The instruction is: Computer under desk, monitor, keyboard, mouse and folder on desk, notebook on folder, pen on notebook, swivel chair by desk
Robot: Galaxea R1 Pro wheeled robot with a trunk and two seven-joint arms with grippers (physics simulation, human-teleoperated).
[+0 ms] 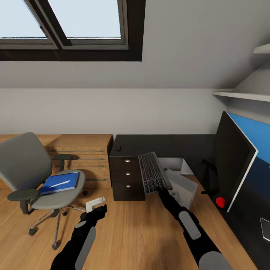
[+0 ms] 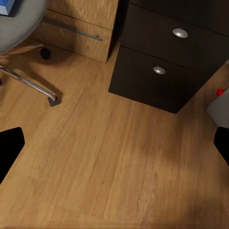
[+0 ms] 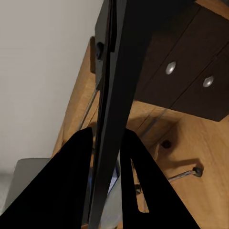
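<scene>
My right gripper (image 1: pixel 160 188) is shut on the near end of the keyboard (image 1: pixel 151 171), holding it in the air in front of the desk's drawer unit (image 1: pixel 126 176). In the right wrist view the keyboard (image 3: pixel 112 90) runs edge-on between the fingers (image 3: pixel 71 157). My left gripper (image 1: pixel 97 208) hangs open over the floor beside the swivel chair (image 1: pixel 22 161). The blue folder (image 1: pixel 60 183) lies on the seat with the white pen (image 1: pixel 60 183) on it. The mouse (image 1: pixel 118 148) sits on the black desk (image 1: pixel 150 144). The monitor (image 1: pixel 234 161) stands at right, with the notebook (image 1: pixel 265 228) near it. The grey computer (image 1: pixel 184 187) stands under the desk.
A wooden chest of drawers (image 1: pixel 80 155) stands against the wall between chair and desk. White shelves (image 1: pixel 240 94) hang above the monitor. Wooden floor (image 2: pixel 114 157) lies below my left gripper, with a chair castor (image 2: pixel 53 100) and the drawer knobs (image 2: pixel 180 33) nearby.
</scene>
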